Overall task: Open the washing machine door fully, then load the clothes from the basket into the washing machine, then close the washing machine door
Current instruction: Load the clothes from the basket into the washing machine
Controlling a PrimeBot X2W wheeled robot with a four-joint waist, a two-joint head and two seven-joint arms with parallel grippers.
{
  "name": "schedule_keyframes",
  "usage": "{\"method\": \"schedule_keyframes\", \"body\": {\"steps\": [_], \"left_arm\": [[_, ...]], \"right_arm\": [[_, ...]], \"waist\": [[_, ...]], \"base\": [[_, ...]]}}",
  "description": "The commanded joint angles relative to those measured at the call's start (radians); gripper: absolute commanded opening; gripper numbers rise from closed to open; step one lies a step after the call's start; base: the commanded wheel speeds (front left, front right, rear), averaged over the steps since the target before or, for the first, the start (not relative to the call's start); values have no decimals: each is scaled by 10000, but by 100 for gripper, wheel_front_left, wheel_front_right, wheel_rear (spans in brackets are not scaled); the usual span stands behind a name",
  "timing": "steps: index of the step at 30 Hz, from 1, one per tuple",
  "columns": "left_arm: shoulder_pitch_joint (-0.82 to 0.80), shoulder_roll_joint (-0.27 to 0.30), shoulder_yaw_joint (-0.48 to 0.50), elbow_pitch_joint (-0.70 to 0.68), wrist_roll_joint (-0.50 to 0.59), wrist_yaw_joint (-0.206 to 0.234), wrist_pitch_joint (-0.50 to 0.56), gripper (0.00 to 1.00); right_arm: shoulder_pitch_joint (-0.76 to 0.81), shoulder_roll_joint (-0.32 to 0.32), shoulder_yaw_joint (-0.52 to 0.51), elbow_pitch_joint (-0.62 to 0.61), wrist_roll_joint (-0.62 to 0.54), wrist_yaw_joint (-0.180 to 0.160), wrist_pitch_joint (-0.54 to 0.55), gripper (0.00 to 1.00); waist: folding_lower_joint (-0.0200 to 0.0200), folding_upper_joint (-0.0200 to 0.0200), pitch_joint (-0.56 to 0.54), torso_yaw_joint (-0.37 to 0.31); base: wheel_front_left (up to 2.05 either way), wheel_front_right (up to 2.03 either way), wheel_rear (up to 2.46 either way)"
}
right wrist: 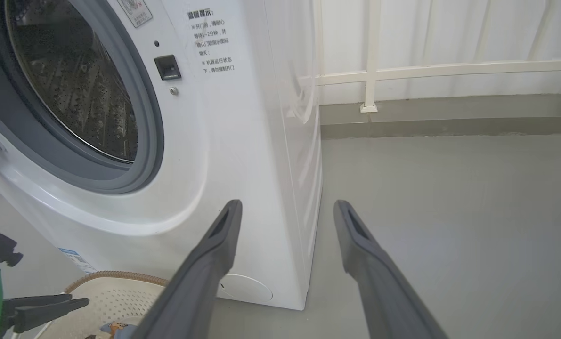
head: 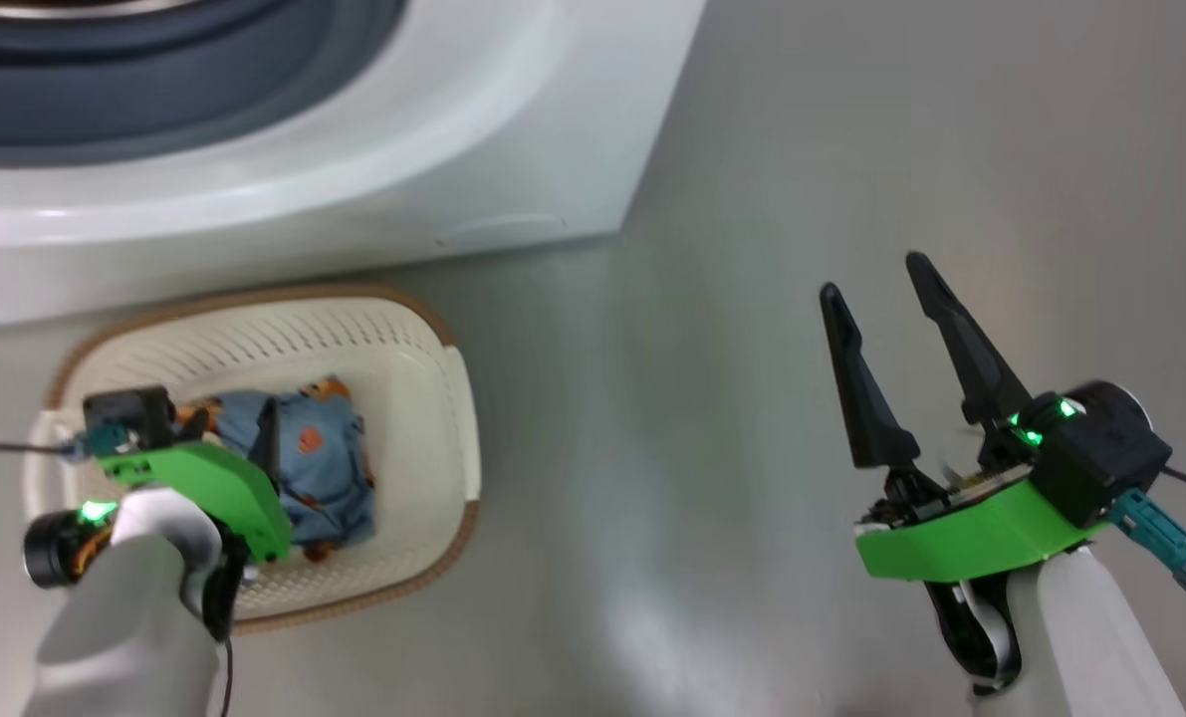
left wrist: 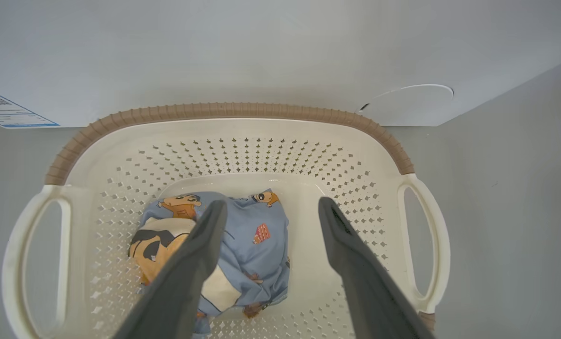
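Note:
The clothes (head: pixel 324 468), a bundle of light blue fabric with cartoon prints, lie in the cream basket (head: pixel 458 418) on the floor in front of the washing machine (head: pixel 354 179). My left gripper (head: pixel 239 438) points down into the basket. In the left wrist view it (left wrist: pixel 271 209) is open well above the clothes (left wrist: pixel 261 245), its left finger over the bundle, gripping nothing. My right gripper (head: pixel 873 279) hangs open and empty over bare floor to the right. The right wrist view shows the washing machine (right wrist: pixel 242 141) with its steel drum (right wrist: pixel 73 89) uncovered. The door is out of view.
The basket (left wrist: pixel 233 110) stands tight against the washer's front panel, below a blue sticker (left wrist: pixel 7 110) and a round service cap (left wrist: pixel 407 101). Grey floor (head: pixel 752 199) stretches to the right of the machine. A white railing (right wrist: pixel 426 70) and a low kerb stand beyond.

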Motion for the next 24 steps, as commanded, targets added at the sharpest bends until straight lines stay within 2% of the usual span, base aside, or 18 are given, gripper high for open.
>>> {"method": "schedule_keyframes", "body": {"steps": [1,9,17,24], "left_arm": [[-157,370,267,46,-66,-60,43,100],[-1261,760,416,1410,-401,-160,701,100],[-1981,1042,385,1805,-438,-79,835,100],[-2238,1130,325,1976,-436,191,789,100]], "right_arm": [[-88,19,272,-193,70,16,-106,100],[-654,19,601,-78,381,16,-334,100],[-977,19,587,-168,654,16,-378,100],[-991,19,583,-305,749,16,-381,100]], "waist": [[1,0,1262,-872],[1,0,2509,-1460],[1,0,3522,-1720],[1,0,3790,-1766]], "base": [[0,0,0],[0,0,0],[0,0,0],[0,0,0]]}}
